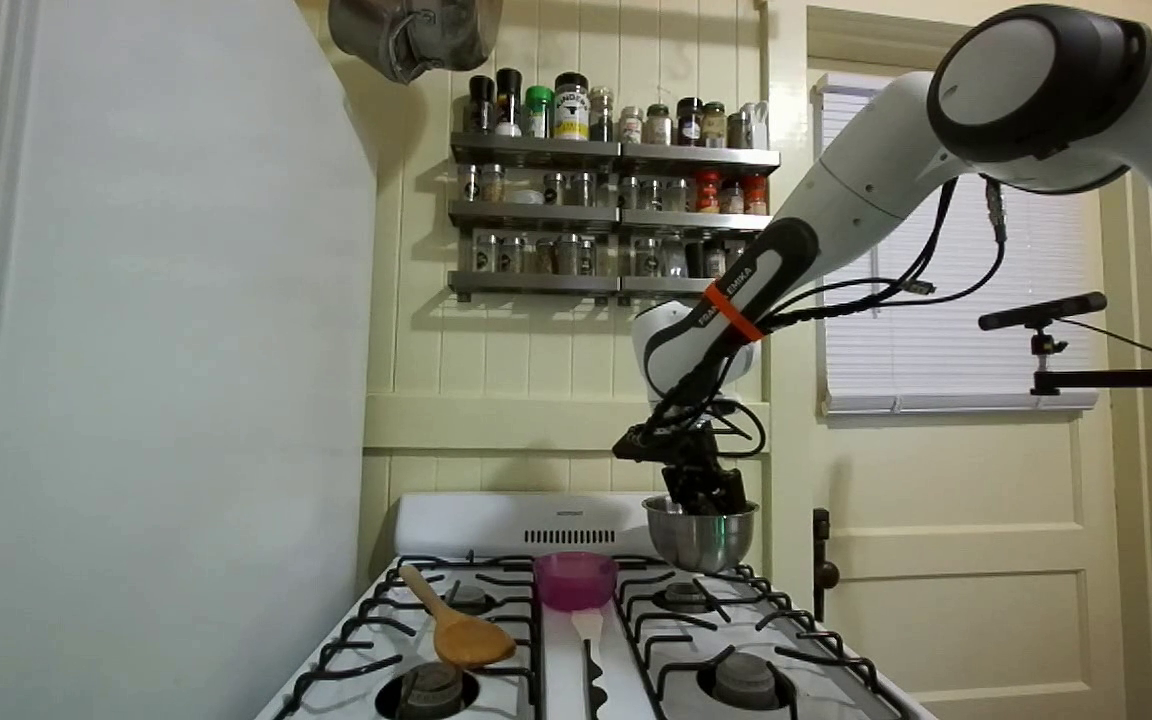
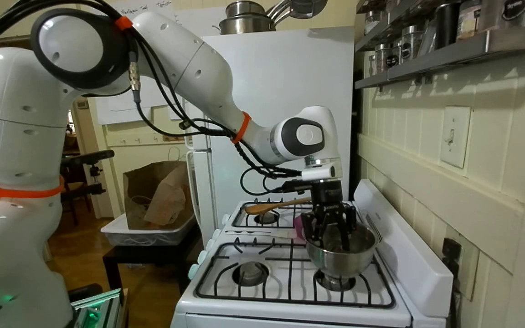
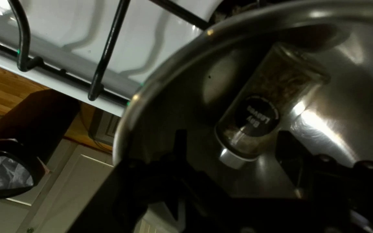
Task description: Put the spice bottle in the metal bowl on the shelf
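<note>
The refrigerator (image 2: 280, 114), white and tall, is the largest thing in sight. Next, the white arm (image 1: 866, 165), its dark link lettered “FRAN” and “EMIKA” on either side of an orange strap (image 1: 733, 312). Below it, a white gas stove (image 2: 299, 307); the brand mark on its back panel (image 1: 476, 522) is too small for me to read. On the wall (image 1: 526, 350), the shelf (image 1: 536, 152), tiered and lined with jars (image 1: 657, 126). High up in an exterior view, white sheets (image 2: 198, 20) bear handwriting too blurred to decipher. Across the stove, a wooden spoon (image 1: 473, 640). Over a rear burner (image 2: 335, 284), the metal bowl (image 2: 342, 263); the gripper (image 3: 232, 139) reaches down into it, released, its two fingers (image 3: 290, 152) apart. On the stove's centre strip, a pink cup (image 1: 576, 582). On the shelf's top tier, a black-lidded jar (image 1: 571, 110) shows “KINDER” in capitals; in an exterior view, a nearer jar (image 2: 513, 18) is marked “Thyme”. Inside the metal bowl, lying on its side, the spice bottle (image 3: 280, 82); in the wrist view its silver cap (image 3: 233, 159) shows between the fingertips, and whether they touch it I cannot tell. Its round black label (image 3: 257, 116) reads “Bay Leaves” in pale letters, upside down.
</note>
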